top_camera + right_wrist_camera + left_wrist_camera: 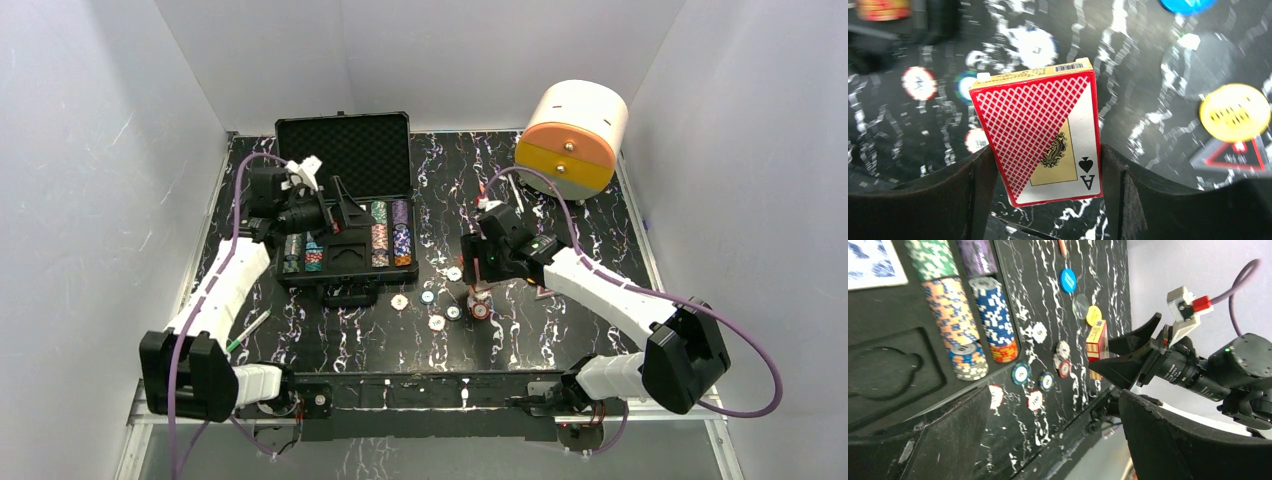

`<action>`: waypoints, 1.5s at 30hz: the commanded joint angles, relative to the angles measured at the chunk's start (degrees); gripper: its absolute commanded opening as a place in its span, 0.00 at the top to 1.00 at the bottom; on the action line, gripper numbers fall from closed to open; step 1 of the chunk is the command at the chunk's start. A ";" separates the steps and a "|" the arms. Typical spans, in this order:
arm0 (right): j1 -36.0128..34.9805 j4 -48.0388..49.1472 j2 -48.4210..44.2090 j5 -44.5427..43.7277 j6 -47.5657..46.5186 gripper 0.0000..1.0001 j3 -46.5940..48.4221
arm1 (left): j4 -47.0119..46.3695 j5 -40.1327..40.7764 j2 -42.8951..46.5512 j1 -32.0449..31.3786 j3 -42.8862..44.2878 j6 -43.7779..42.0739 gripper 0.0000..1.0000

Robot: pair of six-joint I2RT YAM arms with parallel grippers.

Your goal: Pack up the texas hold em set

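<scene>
**Red deck clamped in the right gripper above the loose chips**

Nearest the lens of the right wrist view stood the right gripper's two black fingers (923, 200), and between them the red card deck (1040, 137), held by its long edges; the right gripper (478, 288) was grasping that deck, whose ace-of-spades face and barcoded top edge showed, the box tilted slightly and raised off the marbled black table (560, 320).

Well to the left of that gripper lay the black case (345, 215), lid up and foam lining exposed, rows of striped poker chips (390, 232) stacked in its slots; the left gripper (335, 215) hung over the case's tray, jaws spread wide and holding nothing; in the left wrist view a blue-patterned card deck (870, 262) sat in a compartment at the top left corner, with an unfilled moulded recess (883, 372) in the foam just below it.

Beyond the right gripper, at the far right of the table, stood the white-and-orange cylinder (572, 140).

Directly beneath and just left of the held deck were scattered loose chips (437, 322), some lying close together or touching; a yellow round button (1235, 112) lay to the right of the deck, a blue round button (1185, 5) beyond it, and a grey disc (1198, 65) between the two; a thin pen (250, 328) lay near the left arm's base.
</scene>
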State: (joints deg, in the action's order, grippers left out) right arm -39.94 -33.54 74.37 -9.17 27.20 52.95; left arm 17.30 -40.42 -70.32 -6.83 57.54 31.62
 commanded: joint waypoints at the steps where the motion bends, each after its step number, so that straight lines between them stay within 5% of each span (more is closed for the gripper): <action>1: -2.41 10.98 -0.78 10.51 -8.84 0.37 4.34 | -2.00 -6.06 -2.84 -4.58 -0.94 5.79 0.01; 7: -5.89 17.40 1.25 20.54 -13.25 0.39 7.06 | -5.75 -7.50 -5.78 -10.21 -2.77 10.09 0.02; 11: -7.58 19.15 2.66 23.22 -14.74 0.40 8.23 | -17.45 -11.87 -4.05 -12.45 -8.47 15.62 0.02; 17: -8.97 21.66 3.13 24.64 -15.38 0.40 8.66 | -19.79 -12.90 -5.71 -13.69 -11.37 21.04 0.03; 33: -9.89 23.25 5.14 24.18 -16.46 0.38 9.94 | -22.13 -15.03 -8.85 -16.28 -12.02 24.72 0.97; 40: -9.87 25.85 0.90 16.76 -14.97 0.04 7.30 | -22.31 -12.23 -5.79 -16.21 -11.06 21.36 1.00; 45: -9.78 29.96 -5.55 12.33 -14.52 0.02 3.32 | -18.16 -5.96 -2.77 -13.62 -9.33 16.83 1.00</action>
State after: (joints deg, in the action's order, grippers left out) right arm -49.54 -10.92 75.44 8.01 11.97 58.00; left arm -3.27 -49.23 -77.80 -22.50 45.50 52.05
